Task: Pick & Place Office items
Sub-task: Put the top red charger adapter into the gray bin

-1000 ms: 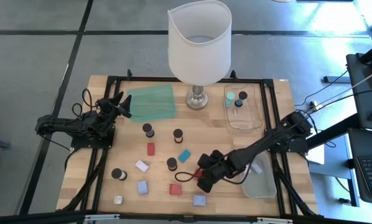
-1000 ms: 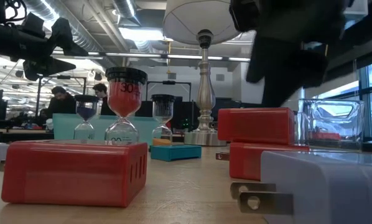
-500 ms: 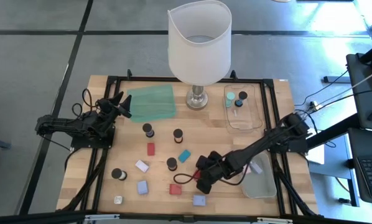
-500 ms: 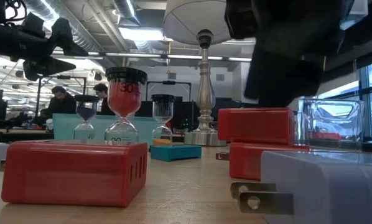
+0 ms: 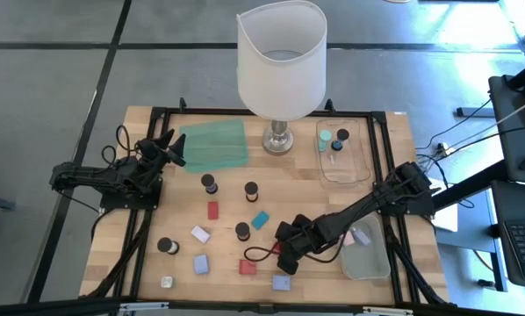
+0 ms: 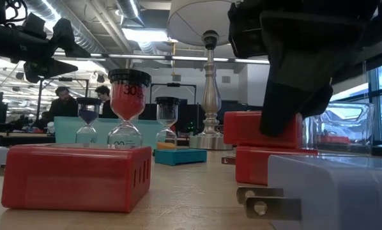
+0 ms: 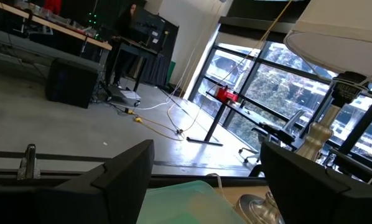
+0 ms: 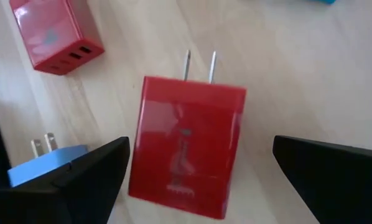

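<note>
While the right gripper (image 5: 282, 254) hangs low over the near middle of the wooden table (image 5: 394, 132), its two dark fingers (image 8: 80, 177) stand spread wide and hold nothing, with a glossy red plug-in charger block (image 8: 189, 146) lying flat on another red charger block directly between them. In the right wrist view the block's two metal prongs point away from the wrist, and the fingers straddle its long sides without touching it, which reads as lining up for a pinch across the narrower width. Just beside the gripper, past one finger, lie a further red charger block (image 8: 55, 31) and a blue plug block (image 8: 52, 165), so I judge a careless descent could nudge a neighbour. Farther out from the gripper stand small dark-capped sand timers (image 5: 242, 231), a teal block (image 5: 260, 219) and lavender blocks (image 5: 200, 263), scattered apart, probably to leave room around each for the fingers. To the gripper's outer side sits a clear plastic tray (image 5: 368, 259), near enough to be the likely drop place; another clear tray (image 5: 340, 154) farther off, by the tall lamp with a white shade (image 5: 281, 57), already has a teal timer and a dark-capped one in it. The left gripper (image 5: 169, 147) waits well apart, at the green mat (image 5: 214, 145), raised, its fingers parted wide and empty.
</note>
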{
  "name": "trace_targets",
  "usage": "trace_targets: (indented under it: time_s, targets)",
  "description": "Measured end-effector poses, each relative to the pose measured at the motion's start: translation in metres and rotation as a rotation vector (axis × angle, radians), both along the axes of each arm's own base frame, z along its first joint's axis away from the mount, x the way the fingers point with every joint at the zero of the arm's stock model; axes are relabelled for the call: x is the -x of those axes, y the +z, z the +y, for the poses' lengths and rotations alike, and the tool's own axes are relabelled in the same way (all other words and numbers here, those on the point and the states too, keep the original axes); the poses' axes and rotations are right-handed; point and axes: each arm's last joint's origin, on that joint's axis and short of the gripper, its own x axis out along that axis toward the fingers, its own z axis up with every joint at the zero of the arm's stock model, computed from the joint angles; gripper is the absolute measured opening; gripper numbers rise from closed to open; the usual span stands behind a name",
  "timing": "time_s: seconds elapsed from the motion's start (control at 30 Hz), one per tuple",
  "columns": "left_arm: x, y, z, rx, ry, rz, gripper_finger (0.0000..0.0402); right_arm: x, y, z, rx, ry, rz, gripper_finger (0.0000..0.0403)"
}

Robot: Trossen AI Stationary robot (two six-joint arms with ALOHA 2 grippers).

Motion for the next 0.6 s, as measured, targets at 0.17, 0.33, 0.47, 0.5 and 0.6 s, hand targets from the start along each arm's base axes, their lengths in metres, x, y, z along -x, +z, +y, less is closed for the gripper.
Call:
trace_targets:
  time_s: [0.17, 0.33, 0.47, 0.5, 0.6]
  targets:
    - [0.0, 0.0, 0.0, 0.0, 0.0, 0.0, 0.029, -0.0006, 0.0003, -0.0012, 0.048, 0.001, -0.023, 0.0388]
    - [0.0, 0.0, 0.0, 0.0, 0.0, 0.0, 0.029, -0.0006, 0.0003, -0.0013, 0.05, 0.0, -0.024, 0.0361]
    - [0.0, 0.0, 0.0, 0.0, 0.0, 0.0, 0.029, -0.0007, 0.0003, -0.0014, 0.054, -0.002, -0.027, 0.0336]
    - [0.0, 0.0, 0.0, 0.0, 0.0, 0.0, 0.029, -0.0007, 0.0003, -0.0014, 0.054, -0.004, -0.027, 0.0329]
    - [0.0, 0.0, 0.0, 0.0, 0.0, 0.0, 0.029, -0.0008, 0.0003, -0.0015, 0.055, -0.005, -0.028, 0.0309]
